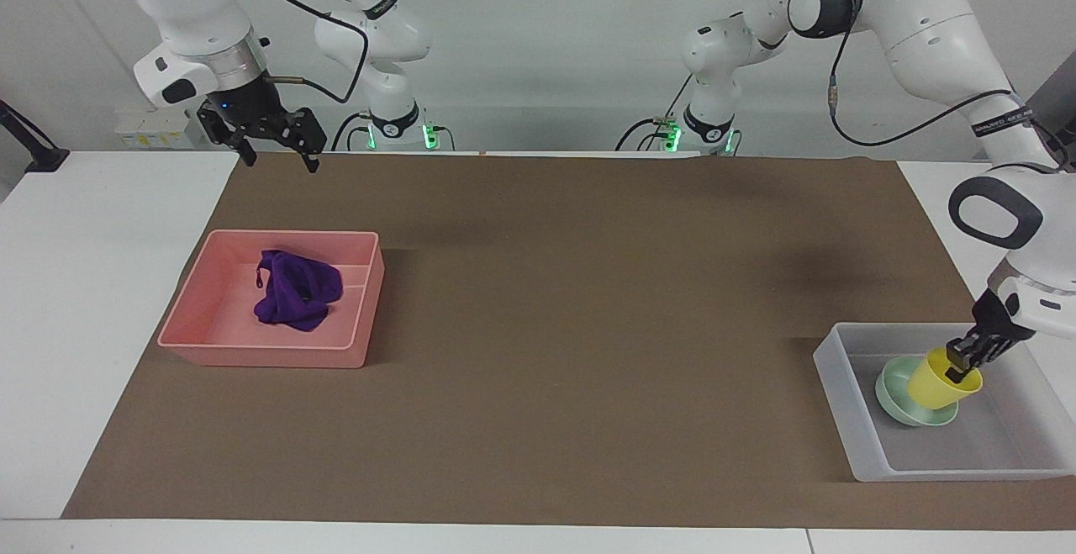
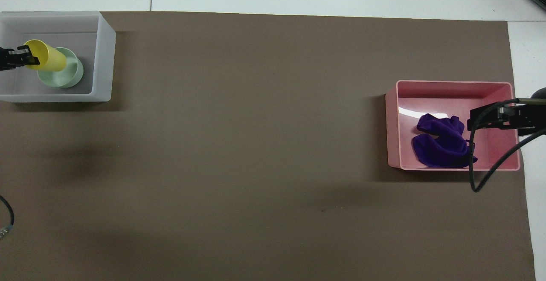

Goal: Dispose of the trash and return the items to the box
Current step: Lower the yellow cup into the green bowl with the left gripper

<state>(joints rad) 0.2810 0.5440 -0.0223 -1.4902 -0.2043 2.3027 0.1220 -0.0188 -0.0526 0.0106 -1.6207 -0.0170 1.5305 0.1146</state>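
Observation:
The yellow cup (image 1: 940, 384) sits tilted in the mint-green bowl (image 1: 891, 386), inside the frosted-white tub (image 1: 841, 403) at the left arm's end of the table. My left gripper (image 1: 959, 361) is shut on the cup's rim. In the overhead view the cup (image 2: 47, 58), bowl (image 2: 68, 74), tub (image 2: 104, 59) and left gripper (image 2: 24, 56) all show. The purple rag (image 1: 294, 289) lies in the pink tray (image 1: 269, 356). My right gripper (image 1: 281, 162) is open and empty, raised above the tray. Overhead it (image 2: 473, 123) overlaps the tray (image 2: 452, 87) and rag (image 2: 441, 144).
A brown mat (image 1: 588, 302) covers most of the white table. The pink tray stands at the right arm's end and the tub at the left arm's end. The right arm's black cable (image 2: 486, 174) hangs over the tray's corner.

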